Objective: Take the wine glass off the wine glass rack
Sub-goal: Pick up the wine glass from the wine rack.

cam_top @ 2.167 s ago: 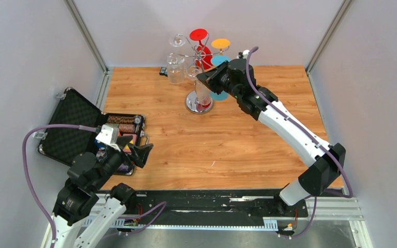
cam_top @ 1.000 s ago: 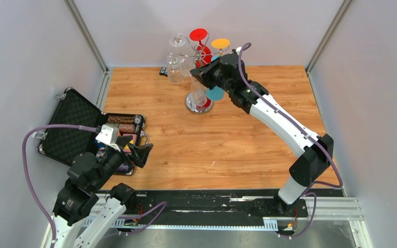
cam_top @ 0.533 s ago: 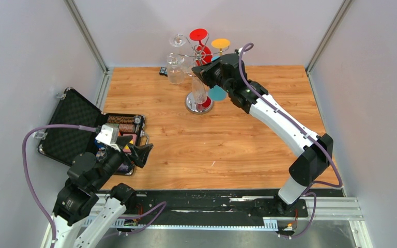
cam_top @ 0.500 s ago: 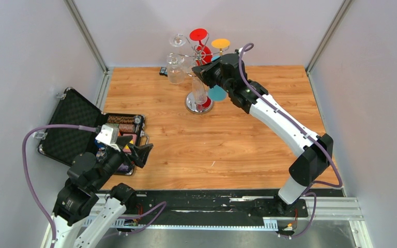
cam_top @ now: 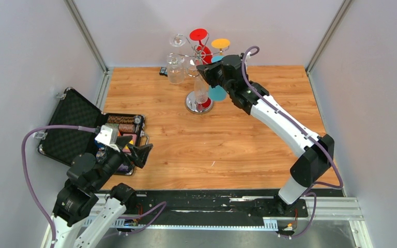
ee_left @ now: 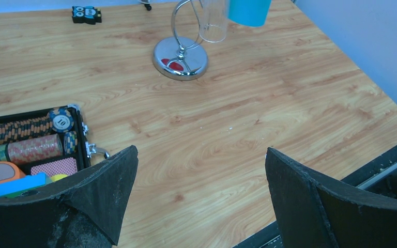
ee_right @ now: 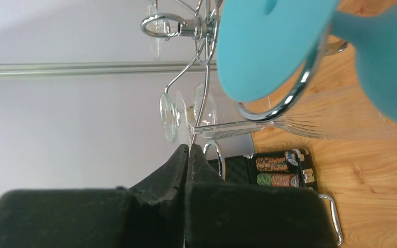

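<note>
The right gripper (ee_right: 188, 151) is seen clenched, its fingers pressed together on what appears to be the foot end of the wine glass (ee_right: 297, 125). A moment earlier they were already shut on it. The grasp is judged made, with unhooking from the wine glass rack (cam_top: 192, 107) still to be done. The glass hangs at upper centre of the overhead view. The pinch is shown only by the right wrist view, and the left gripper (ee_left: 201, 191), held wide apart and empty, is shown best by the left.
</note>
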Robot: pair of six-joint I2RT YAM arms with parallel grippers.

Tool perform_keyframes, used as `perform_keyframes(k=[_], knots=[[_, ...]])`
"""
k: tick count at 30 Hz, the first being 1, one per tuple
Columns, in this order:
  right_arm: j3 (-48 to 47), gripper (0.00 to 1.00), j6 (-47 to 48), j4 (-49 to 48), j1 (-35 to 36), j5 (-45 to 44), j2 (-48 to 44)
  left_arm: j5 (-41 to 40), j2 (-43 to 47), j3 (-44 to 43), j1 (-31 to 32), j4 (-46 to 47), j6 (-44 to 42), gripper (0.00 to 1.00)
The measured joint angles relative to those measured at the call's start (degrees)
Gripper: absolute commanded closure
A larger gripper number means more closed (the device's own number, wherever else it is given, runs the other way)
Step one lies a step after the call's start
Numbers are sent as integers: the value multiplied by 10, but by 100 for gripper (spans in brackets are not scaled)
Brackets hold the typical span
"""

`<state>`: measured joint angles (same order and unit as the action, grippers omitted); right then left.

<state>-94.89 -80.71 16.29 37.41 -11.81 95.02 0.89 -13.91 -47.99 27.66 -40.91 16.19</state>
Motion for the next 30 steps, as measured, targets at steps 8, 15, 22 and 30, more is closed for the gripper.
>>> perform_keyframes(k=[8,15,22,30], knots=[[39,100,-40,-11,-9,-25,-25,-1,0,0,0,0,0,0],[68,100,-64,-29,-10,-28,-40,-5,0,0,0,0,0,0],[99,100,-69,-39,-10,-26,-70,-16,0,0,0,0,0,0],[141,100,-68,-47,-9,-22,-120,-18,0,0,0,0,0,0]])
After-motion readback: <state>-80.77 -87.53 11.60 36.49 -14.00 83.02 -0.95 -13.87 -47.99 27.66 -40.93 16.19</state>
